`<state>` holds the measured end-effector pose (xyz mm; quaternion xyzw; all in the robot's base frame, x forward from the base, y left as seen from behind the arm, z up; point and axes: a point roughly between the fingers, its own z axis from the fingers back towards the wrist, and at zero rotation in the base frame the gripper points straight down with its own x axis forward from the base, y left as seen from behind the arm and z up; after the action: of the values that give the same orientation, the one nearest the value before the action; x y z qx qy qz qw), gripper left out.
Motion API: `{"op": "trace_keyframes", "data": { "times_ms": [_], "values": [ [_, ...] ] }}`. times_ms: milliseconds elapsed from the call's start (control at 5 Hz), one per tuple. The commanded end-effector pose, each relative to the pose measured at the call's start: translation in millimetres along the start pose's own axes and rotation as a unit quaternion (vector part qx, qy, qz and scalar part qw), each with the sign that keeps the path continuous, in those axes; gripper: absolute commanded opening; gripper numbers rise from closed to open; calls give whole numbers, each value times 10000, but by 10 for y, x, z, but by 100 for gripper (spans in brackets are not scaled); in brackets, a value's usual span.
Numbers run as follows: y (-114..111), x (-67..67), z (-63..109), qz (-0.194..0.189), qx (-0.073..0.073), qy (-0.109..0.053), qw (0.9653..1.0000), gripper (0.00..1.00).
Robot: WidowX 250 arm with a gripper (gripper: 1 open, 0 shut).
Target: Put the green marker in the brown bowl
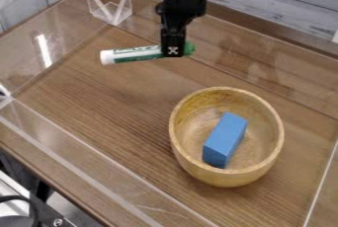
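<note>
Lying level at the left of the scene, the green marker (145, 53) points its white barrel out to the left while its green cap end sits under the hand (175, 50); the hand comes straight down from above and is clenched on the marker near that cap end, a grip at one end that leaves most of the barrel sticking out sideways; whether the marker hangs just clear of the table (93, 122) or touches it I cannot tell, though the level pose suggests it is being carried rather than dragged; gripping across the barrel from the top looks sensible, since it keeps the marker flat and lets it be lowered into a wide opening without tipping; further right and nearer the camera stands the brown bowl (189, 156), well apart from the marker; a blue block (224, 139) already lies slanted inside it, taking up the middle, so the marker will probably need to go down beside or across the block; the task is thus at the carrying stage, with the crossing to the bowl and the release not yet done.
</note>
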<state>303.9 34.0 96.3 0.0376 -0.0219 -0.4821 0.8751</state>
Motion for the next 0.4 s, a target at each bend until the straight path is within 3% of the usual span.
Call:
{"op": "trace_keyframes", "data": {
  "times_ms": [0, 200],
  "values": [
    [-67, 55, 242, 2, 352, -181, 9992, 0],
    [-208, 124, 297, -4, 407, -227, 9989, 0]
  ]
}}
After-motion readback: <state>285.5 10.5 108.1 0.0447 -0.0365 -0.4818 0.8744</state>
